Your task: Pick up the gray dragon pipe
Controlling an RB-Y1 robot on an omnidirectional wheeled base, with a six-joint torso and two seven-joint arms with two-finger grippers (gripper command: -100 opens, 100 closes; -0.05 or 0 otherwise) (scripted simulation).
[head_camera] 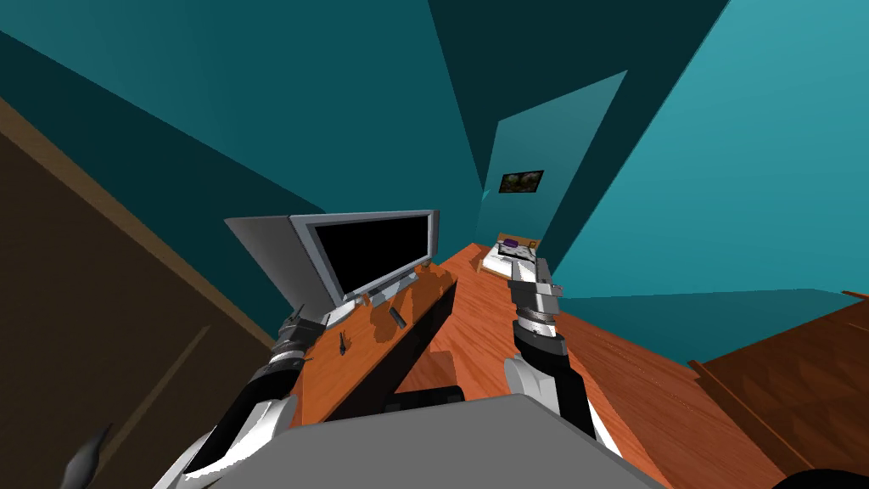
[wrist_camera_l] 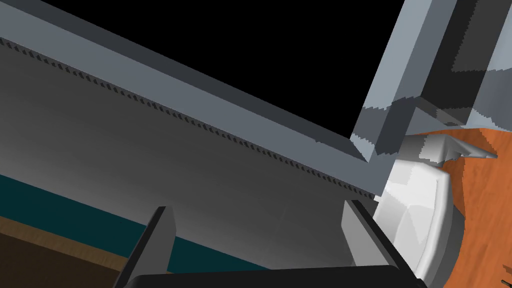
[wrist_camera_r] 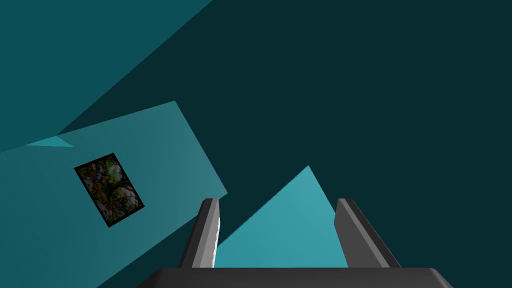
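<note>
**Left gripper wide open at the monitor's foot, pipe lying just off to its right**

Nearest in, the left gripper is up over the left edge of the orange wooden tabletop. Its two fingers stand well apart with nothing between them. They point at the grey left side of the monitor, not at the target.

The gray dragon pipe is a small, slim, dark piece lying flat on the tabletop. It sits just to the right of the left gripper and clear of it, on the near side of the monitor. Its fine detail is too small to make out.

A little farther and to the right lies a short dark bar, apart from the pipe and in front of the screen.

Behind both, the monitor's pale rounded stand base rests on the wood. One finger of the left gripper stands close beside it. Above it is the grey frame around a black screen.

Over on the right, the right gripper is held high above the wooden floor, beyond the tabletop's right edge. Its fingers are spread and empty.

Farthest away, a white bed stands at the far end of the floor.
</note>
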